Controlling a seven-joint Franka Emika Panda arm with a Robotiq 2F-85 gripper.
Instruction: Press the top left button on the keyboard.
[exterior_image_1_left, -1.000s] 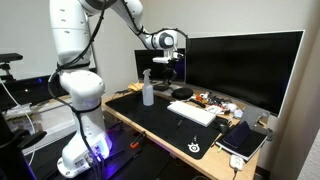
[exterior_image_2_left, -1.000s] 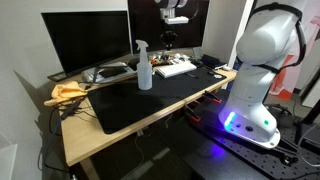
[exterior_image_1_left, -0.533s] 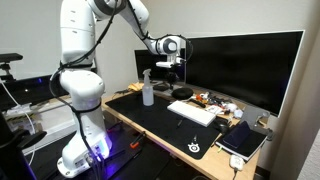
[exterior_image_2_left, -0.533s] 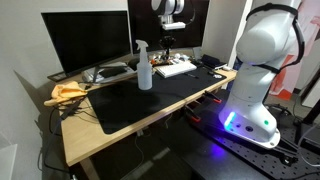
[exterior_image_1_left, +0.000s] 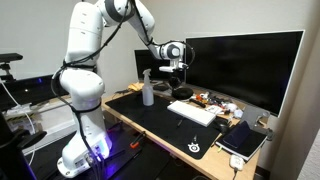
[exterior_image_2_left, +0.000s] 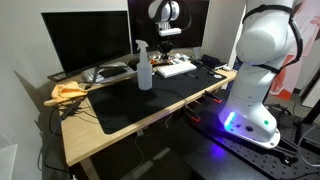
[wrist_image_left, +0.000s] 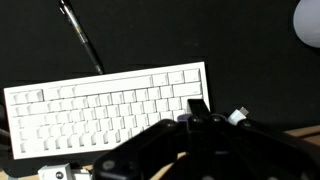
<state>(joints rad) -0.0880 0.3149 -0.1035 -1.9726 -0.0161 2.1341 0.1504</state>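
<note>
The white compact keyboard lies on the black desk mat in front of the big monitor; it also shows in an exterior view. In the wrist view the keyboard fills the left and middle, seen from above. My gripper hangs well above the desk, over the keyboard's end near the spray bottle, also seen in an exterior view. In the wrist view its dark fingertips are together, empty, over the keyboard's right-hand edge as pictured.
A white spray bottle stands on the mat beside the keyboard. The large black monitor stands behind. A dark notebook-like slab lies near the desk edge. A pen lies in front of the keyboard. A yellow cloth lies at the desk's end.
The arm has lowered the gripper, closer over the keyboard. Nothing on the desk has moved.
</note>
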